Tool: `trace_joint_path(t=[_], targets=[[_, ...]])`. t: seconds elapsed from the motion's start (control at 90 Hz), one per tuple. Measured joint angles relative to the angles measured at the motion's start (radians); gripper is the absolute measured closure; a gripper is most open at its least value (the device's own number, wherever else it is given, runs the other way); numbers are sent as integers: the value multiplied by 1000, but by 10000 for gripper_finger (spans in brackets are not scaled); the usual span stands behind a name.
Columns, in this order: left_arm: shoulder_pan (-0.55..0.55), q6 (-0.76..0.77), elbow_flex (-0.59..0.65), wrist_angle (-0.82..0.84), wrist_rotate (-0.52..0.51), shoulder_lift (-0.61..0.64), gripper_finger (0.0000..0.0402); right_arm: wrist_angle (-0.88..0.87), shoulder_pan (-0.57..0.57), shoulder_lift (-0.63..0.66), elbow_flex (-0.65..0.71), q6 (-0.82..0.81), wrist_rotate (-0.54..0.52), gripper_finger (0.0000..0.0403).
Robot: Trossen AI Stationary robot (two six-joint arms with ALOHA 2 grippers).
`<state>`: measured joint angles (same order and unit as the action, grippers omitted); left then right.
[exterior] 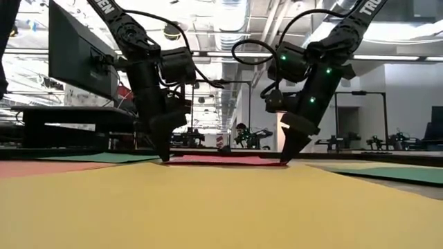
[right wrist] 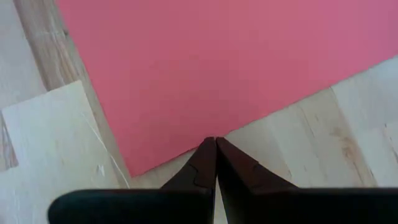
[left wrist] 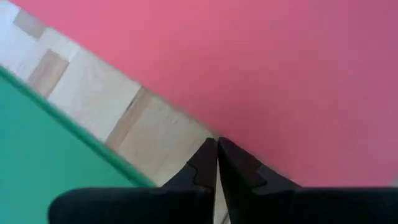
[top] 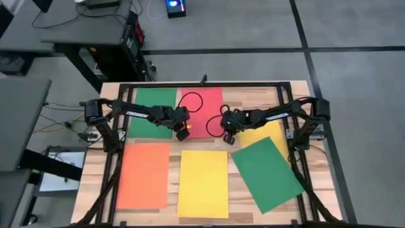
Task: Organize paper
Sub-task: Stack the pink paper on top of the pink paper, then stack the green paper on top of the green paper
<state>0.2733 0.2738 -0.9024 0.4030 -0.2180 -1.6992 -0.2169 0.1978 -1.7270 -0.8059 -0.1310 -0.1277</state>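
Observation:
A pink-red sheet of paper (top: 202,109) lies flat at the table's far middle, between a green sheet (top: 154,113) and a yellow sheet (top: 264,134). My left gripper (top: 182,133) stands shut, pointing down at the pink-red sheet's near left corner. My right gripper (top: 229,138) stands shut, pointing down at its near right corner. In the low view both fingertips reach down to the sheet (exterior: 221,160). My left gripper has its shut fingertips (left wrist: 208,155) on the pink-red sheet's left edge, close to the near corner, coming from above. The sheet lies flat on the table. My right gripper sets its shut fingertips (right wrist: 208,155) down on the right edge, beside the near corner (right wrist: 134,173), from above.
Nearer the front lie an orange sheet (top: 144,175), a yellow sheet (top: 202,183) and a tilted green sheet (top: 267,175) that overlaps the far yellow one. Bare wood (top: 174,142) shows between the sheets. A black frame (top: 209,84) runs round the table.

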Motion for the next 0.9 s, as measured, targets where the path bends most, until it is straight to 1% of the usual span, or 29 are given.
trace_joint_path(t=[0.189, 0.267, 0.411, 0.522, 0.622, 0.7, 0.8, 0.9], targets=[[0, -2, 2, 3, -32, 21, 402, -17, 0, 33, 4, 0, 0, 403], [0, -4, 2, 3, -38, 21, 402, -60, -2, 65, 8, -1, -8, 403], [0, -4, -9, 6, -39, 25, 401, -145, -10, 153, 8, -12, -52, 403], [-6, -5, -40, 1, -50, 51, 402, -216, -30, 241, 8, -42, -61, 403], [-30, 11, -56, 7, -105, 96, 401, -268, -84, 340, 6, -63, -62, 403], [-58, 23, -66, 12, -154, 137, 402, -312, -147, 412, 5, -84, -63, 403], [-102, 17, -71, -23, -169, 176, 402, -367, -255, 483, 5, -150, -65, 403], [-159, -44, -94, -102, -163, 182, 402, -428, -377, 524, 5, -235, -65, 403]])
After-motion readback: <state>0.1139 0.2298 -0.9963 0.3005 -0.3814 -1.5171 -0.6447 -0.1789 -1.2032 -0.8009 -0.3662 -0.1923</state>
